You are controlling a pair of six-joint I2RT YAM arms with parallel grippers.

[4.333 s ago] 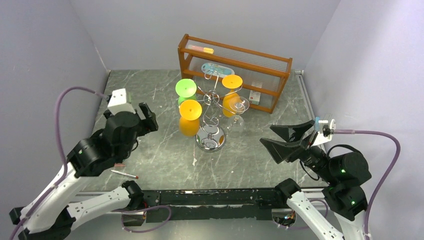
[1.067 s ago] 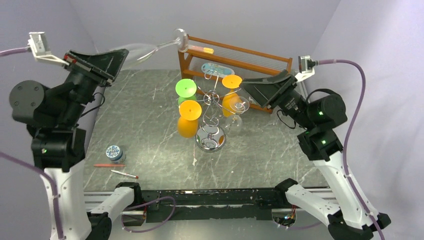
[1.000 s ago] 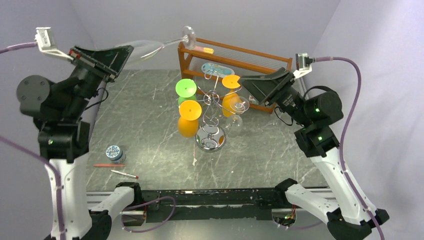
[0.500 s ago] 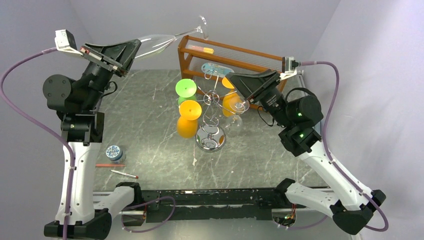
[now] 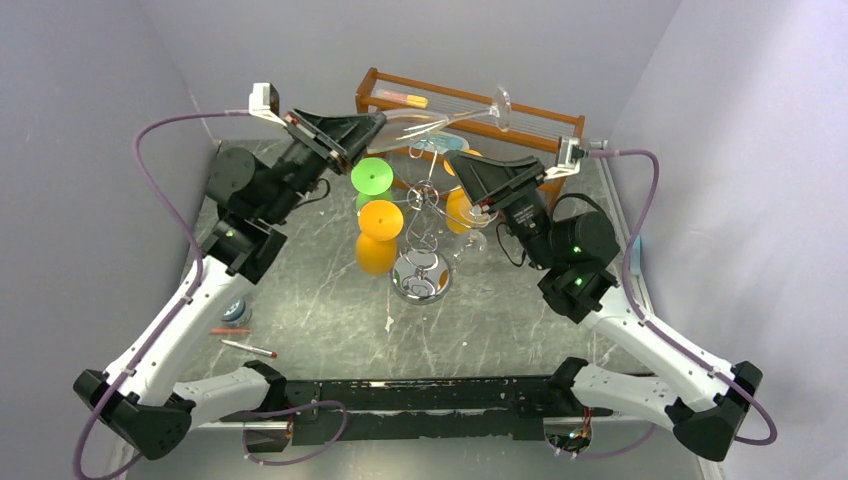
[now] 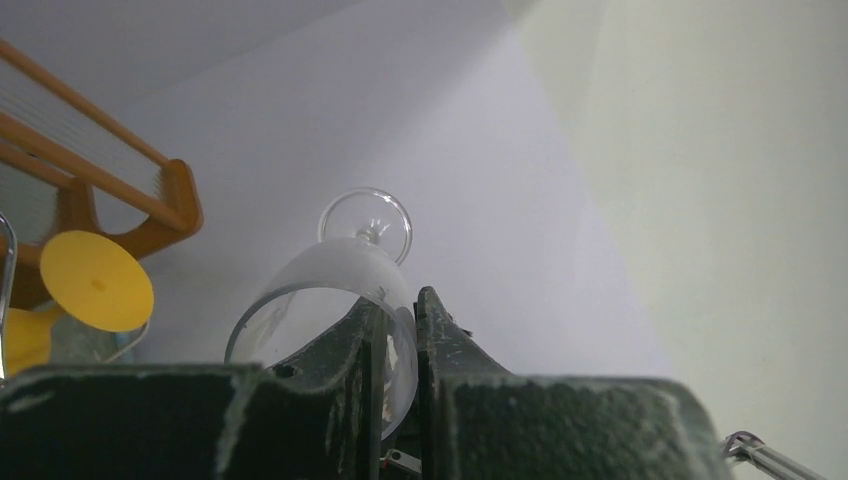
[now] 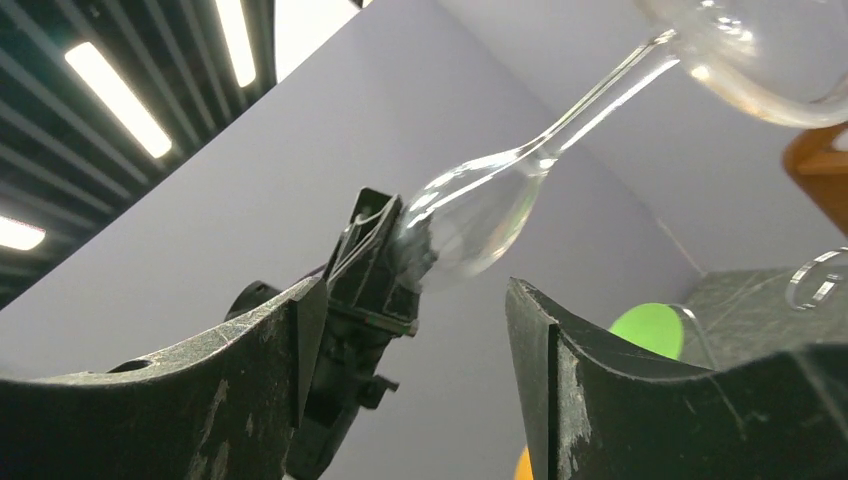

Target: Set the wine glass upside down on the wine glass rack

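1. My left gripper [image 5: 376, 121] pinches the rim of the clear, long-stemmed wine glass [image 5: 445, 118], holding it almost level in mid-air.
2. My right gripper [image 5: 464, 182] gapes wide beneath the stem, holding nothing.
3. The glass hovers above the silver chrome wire rack [image 5: 421, 205], before the brown wooden shelf [image 5: 560, 150].

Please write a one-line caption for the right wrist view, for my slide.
Left gripper holds the wine glass by its bowl, in front of the open right gripper.
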